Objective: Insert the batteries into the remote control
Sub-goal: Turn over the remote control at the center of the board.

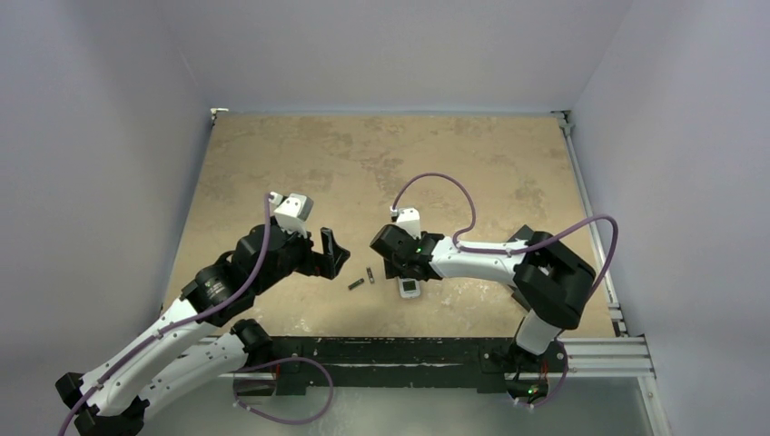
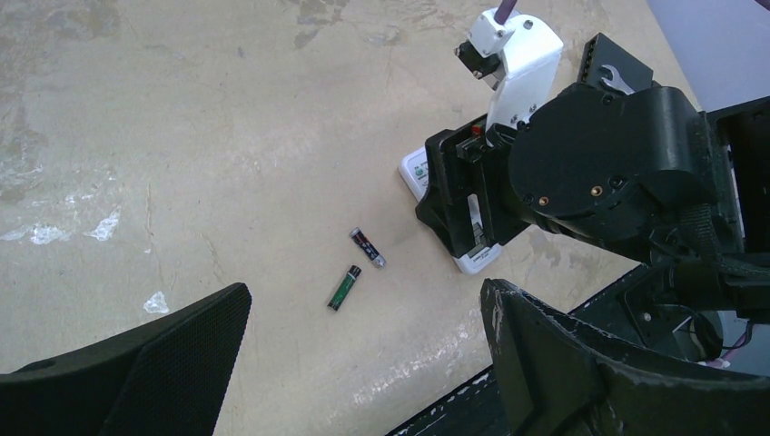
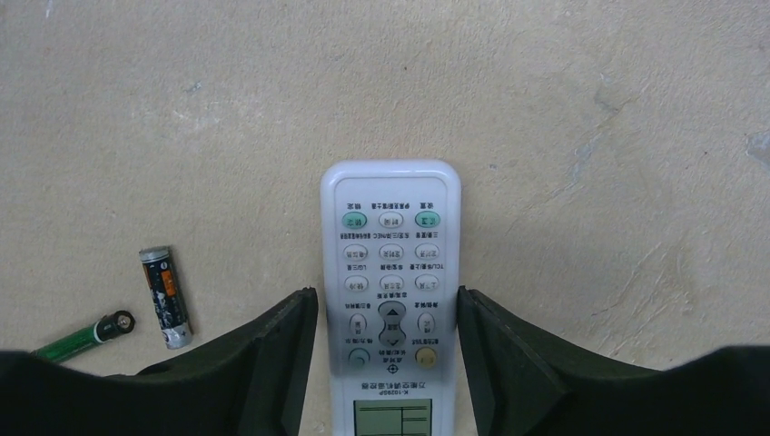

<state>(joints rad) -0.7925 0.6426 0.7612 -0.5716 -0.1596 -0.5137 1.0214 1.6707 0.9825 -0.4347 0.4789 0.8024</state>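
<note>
Two batteries (image 3: 165, 298) loose beside remote control (image 3: 390, 263)

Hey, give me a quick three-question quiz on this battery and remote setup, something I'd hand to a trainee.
1. True or false: the remote control lies buttons-up on the table.
2. The two batteries are: A inside the remote, B loose on the table, C stacked on the remote.
3. Which gripper's fingers flank the remote?
Key: 1 true; 2 B; 3 the right gripper.
</note>
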